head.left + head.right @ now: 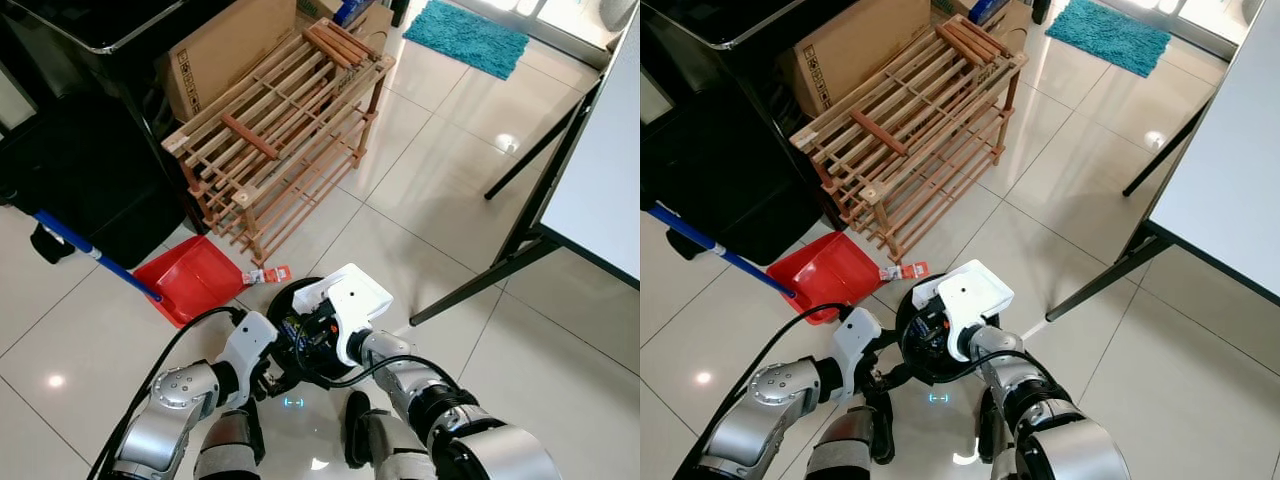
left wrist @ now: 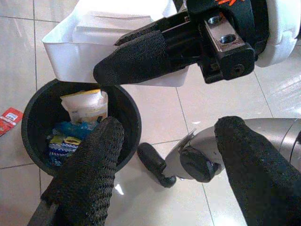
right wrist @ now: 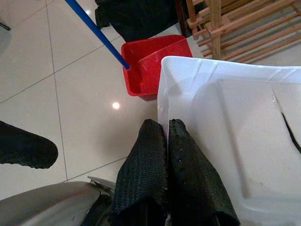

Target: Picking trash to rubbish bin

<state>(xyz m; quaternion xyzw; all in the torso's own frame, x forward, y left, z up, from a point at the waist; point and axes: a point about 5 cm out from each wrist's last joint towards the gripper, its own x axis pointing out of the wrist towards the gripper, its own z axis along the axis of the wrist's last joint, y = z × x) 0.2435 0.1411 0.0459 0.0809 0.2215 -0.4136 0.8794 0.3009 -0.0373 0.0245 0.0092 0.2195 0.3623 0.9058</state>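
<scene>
My right gripper is shut on the rim of a white foam food tray, holding it tilted just over the round black rubbish bin on the floor between my arms. Inside the bin lie a pale yellow packet and blue wrappers. On the near side of the bin, my left gripper stands open with nothing between its fingers. A small red wrapper lies on the tiles just beyond the bin.
A red dustpan with a blue handle sits left of the bin. Behind stand a wooden rack, a cardboard box and dark furniture. A white table's black legs are at the right; a teal mat lies far back.
</scene>
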